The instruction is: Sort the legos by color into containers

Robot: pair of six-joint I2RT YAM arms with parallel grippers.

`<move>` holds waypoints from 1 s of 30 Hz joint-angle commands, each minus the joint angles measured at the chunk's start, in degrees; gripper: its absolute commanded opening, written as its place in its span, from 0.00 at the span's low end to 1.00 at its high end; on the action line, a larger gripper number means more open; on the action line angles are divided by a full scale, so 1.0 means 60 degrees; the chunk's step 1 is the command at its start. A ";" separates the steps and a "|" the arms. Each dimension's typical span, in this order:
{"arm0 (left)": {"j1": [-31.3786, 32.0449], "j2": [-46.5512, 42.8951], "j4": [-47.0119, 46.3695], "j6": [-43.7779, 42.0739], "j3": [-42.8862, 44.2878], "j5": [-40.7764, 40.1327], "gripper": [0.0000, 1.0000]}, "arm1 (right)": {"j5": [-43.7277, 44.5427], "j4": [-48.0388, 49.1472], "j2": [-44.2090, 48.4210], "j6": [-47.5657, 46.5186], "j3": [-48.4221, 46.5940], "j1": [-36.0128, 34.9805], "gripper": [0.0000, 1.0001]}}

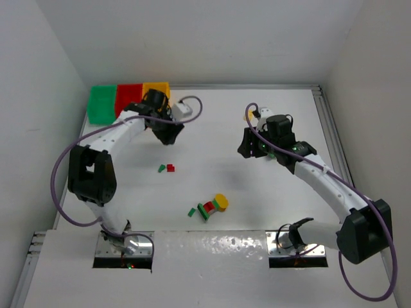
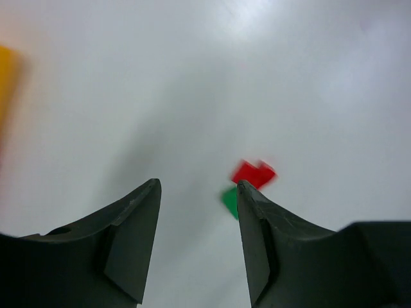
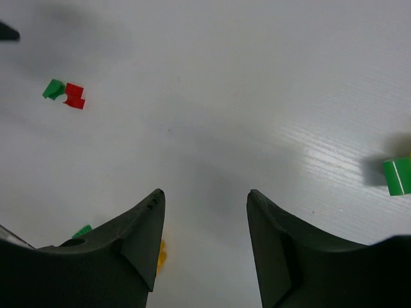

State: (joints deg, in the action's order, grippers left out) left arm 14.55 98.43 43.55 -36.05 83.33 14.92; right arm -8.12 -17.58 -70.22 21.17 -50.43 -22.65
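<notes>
Your containers (image 1: 128,97) stand in a row at the far left corner of the counter (image 1: 257,192), with your left hand (image 1: 170,133) just in front of them. A pair of legos (image 1: 167,168) lies nearer you, a cluster (image 1: 209,206) nearer still. Your right hand (image 1: 249,146) hangs well to the right.

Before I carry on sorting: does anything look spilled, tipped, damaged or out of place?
Nothing damaged or tipped. The bins stand in their row at the far left corner. Only oddity: a yellow and a green brick lie near the right arm, far from the other loose legos mid-table.
</notes>
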 commanded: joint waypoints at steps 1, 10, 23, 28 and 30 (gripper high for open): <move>0.0123 -0.0116 0.1003 -0.1505 -0.0850 0.0780 0.49 | -0.0214 0.0411 0.0160 0.0002 0.0144 -0.0062 0.54; 0.1282 0.0323 0.0375 -0.2238 -0.1817 0.0517 0.49 | -0.0331 0.0602 0.0174 0.0207 0.0481 -0.0062 0.54; 0.1575 0.0264 -0.1311 -0.1652 -0.3210 -0.0333 0.48 | -0.0302 0.0646 0.0013 0.0266 0.0306 -0.0047 0.54; 0.1721 0.0338 -0.1501 -0.1653 -0.3385 -0.0275 0.46 | -0.0200 0.0528 0.0042 0.0193 0.0261 -0.0047 0.54; 0.1794 0.0382 -0.1560 -0.1609 -0.3487 -0.0231 0.45 | -0.0141 0.0499 0.0057 0.0193 0.0261 -0.0048 0.54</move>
State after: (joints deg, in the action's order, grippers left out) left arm 24.23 100.53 36.93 -46.24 63.57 12.84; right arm -9.37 -15.51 -70.19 22.35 -47.53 -22.65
